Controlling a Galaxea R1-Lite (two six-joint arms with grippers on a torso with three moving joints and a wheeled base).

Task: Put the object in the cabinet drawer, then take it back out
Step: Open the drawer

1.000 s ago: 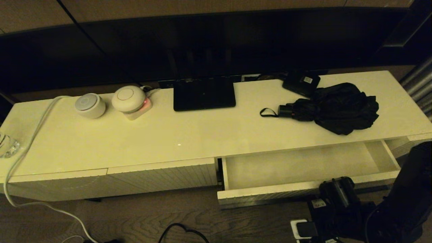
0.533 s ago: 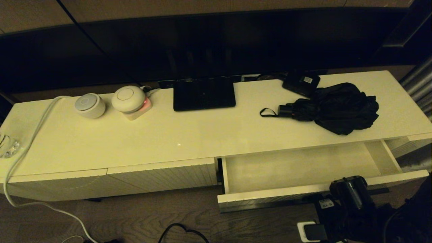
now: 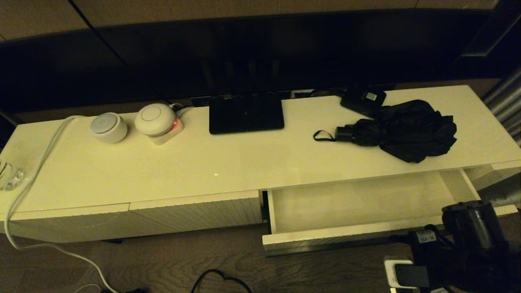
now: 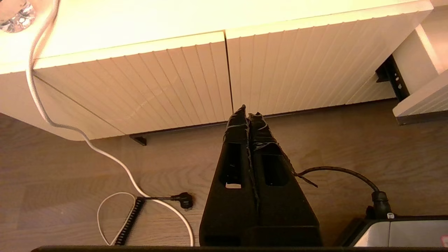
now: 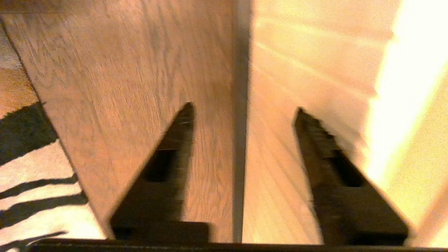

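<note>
One umbrella [image 3: 401, 129] lies beyond the drawer [image 3: 358, 234] from right gripper [image 5: 243, 112].

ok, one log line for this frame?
drawer: open, empty | umbrella: on cabinet top, untouched | right tool: open, by drawer front, holding nothing | left tool: shut, parked low before closed panels

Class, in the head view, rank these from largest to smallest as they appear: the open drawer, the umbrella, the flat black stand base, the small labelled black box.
1. cabinet drawer
2. umbrella
3. flat black stand base
4. small black box
</note>
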